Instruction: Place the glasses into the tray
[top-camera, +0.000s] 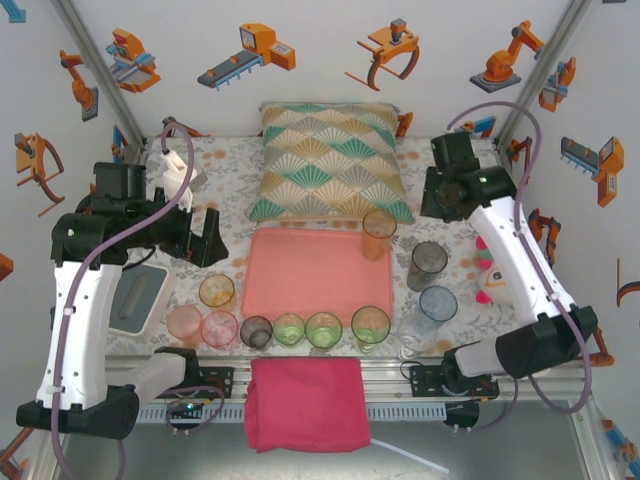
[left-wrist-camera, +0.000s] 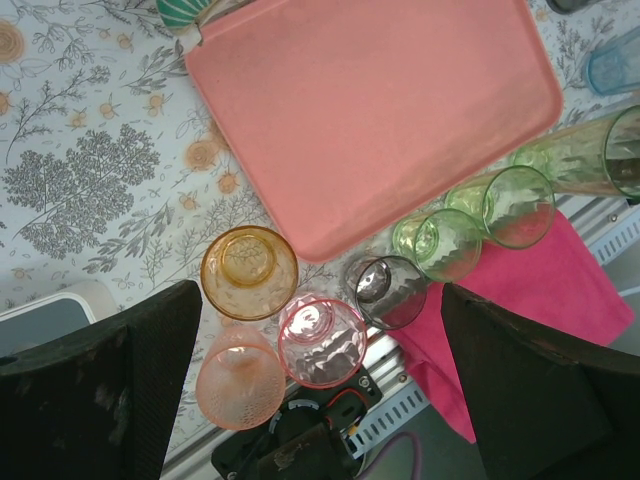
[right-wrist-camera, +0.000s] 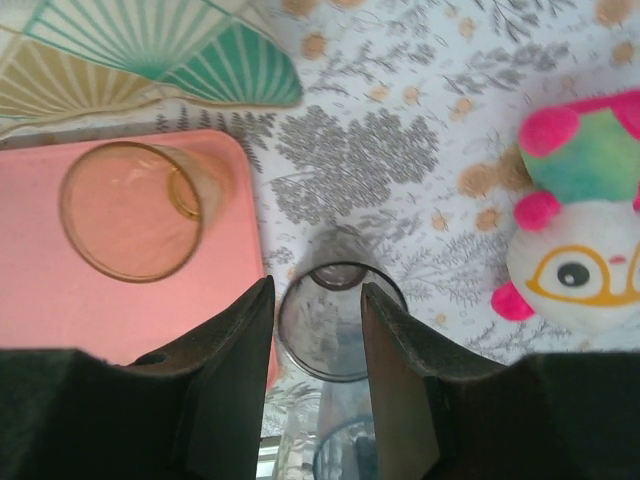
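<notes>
— Right tool (right-wrist-camera: 318, 290), how does it stand?
— Half open, pointing down, gripping nothing; its fingers (right-wrist-camera: 225, 370) hang above a smoky grey glass (right-wrist-camera: 338, 320), whose rim passes behind them. That glass stands upright on the table (right-wrist-camera: 400, 150) just beside the tray (right-wrist-camera: 60, 300), at its right edge
— And inside the tray?
— One brownish glass (right-wrist-camera: 135, 210), upright in the far right corner, near the fan-patterned cushion (right-wrist-camera: 150, 50). A plush toy (right-wrist-camera: 575, 240) lies on the table further right
— Left tool (left-wrist-camera: 320, 300)?
— Wide open and empty, hovering over the glasses by the tray's near left corner: an amber glass (left-wrist-camera: 249, 272), a peach glass (left-wrist-camera: 240, 375), a pink glass (left-wrist-camera: 322, 340) and a dark glass (left-wrist-camera: 385, 290), all on the table, close together
— And the others?
— Three green glasses (top-camera: 323, 329) stand in a row along the tray's near edge, outside it; a blue glass (top-camera: 437, 303) stands right of the tray, nearer than the grey one. The magenta cloth (top-camera: 305, 405) lies at the table's front edge
</notes>
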